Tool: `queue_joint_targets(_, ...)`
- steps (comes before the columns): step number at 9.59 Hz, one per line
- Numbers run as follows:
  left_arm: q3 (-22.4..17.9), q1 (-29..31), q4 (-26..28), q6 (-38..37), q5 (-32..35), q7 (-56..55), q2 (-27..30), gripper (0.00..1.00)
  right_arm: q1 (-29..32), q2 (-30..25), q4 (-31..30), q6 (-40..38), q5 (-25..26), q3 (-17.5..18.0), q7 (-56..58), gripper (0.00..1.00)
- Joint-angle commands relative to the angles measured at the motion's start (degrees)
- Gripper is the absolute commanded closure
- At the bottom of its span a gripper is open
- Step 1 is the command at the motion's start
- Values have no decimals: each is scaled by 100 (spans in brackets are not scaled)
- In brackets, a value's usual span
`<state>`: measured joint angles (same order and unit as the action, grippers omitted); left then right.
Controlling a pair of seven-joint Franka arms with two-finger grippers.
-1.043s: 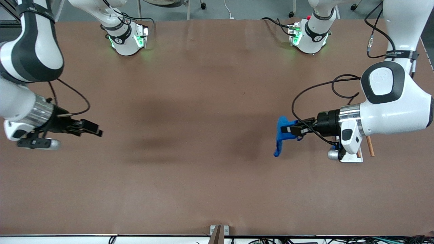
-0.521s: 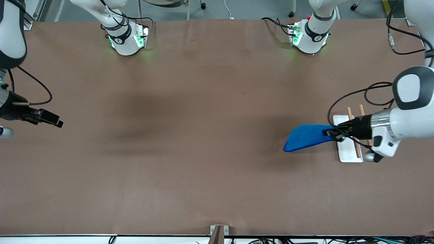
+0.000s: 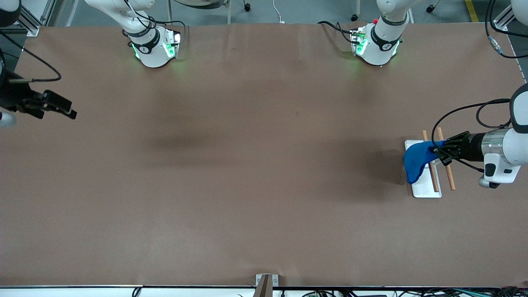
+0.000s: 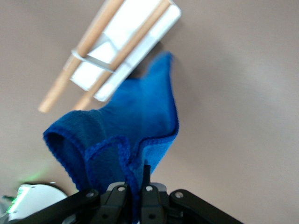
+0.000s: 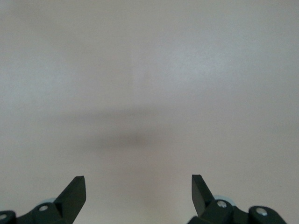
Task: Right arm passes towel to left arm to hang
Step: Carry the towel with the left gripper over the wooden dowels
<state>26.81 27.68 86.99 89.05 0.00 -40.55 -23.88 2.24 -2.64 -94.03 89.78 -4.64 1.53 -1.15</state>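
Towel (image 3: 416, 160): soft, matt blue cloth with a fuzzy nap and a stitched edge, held up over the rack at its 9 o'clock side. Rack: smooth white base (image 3: 425, 185), plastic by its look, carrying two bare matt wooden rods (image 3: 449, 178). Table (image 3: 247, 165): matt brown paper-like cover with faint creases; gripper fingers (image 5: 74, 193) matt black plastic.

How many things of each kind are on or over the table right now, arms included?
Robot arms: 4, the right arm, the left arm and two more at the back edge of the table
Blue towel: 1, held by the left gripper over the rack
White rack with wooden rails: 1
Total: 6
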Motion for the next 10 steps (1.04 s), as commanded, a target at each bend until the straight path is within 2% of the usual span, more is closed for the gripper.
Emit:
queue_joint_targets(1,8,315,81,-169,351,81,-11,99,-188,-517,-606,48,112,-3,167,0)
queue_joint_targets(3,9,422,63,-160,746,485,-90,100,-197,-449,-451,66,112,-12,264,0)
queue_joint_targets(6,9,431,-393,-160,852,732,-301,99,-162,-45,-20,66,103,-12,291,0)
queue_joint_targets(10,9,440,-833,67,1230,1373,-757,99,-171,193,305,66,121,-12,291,0)
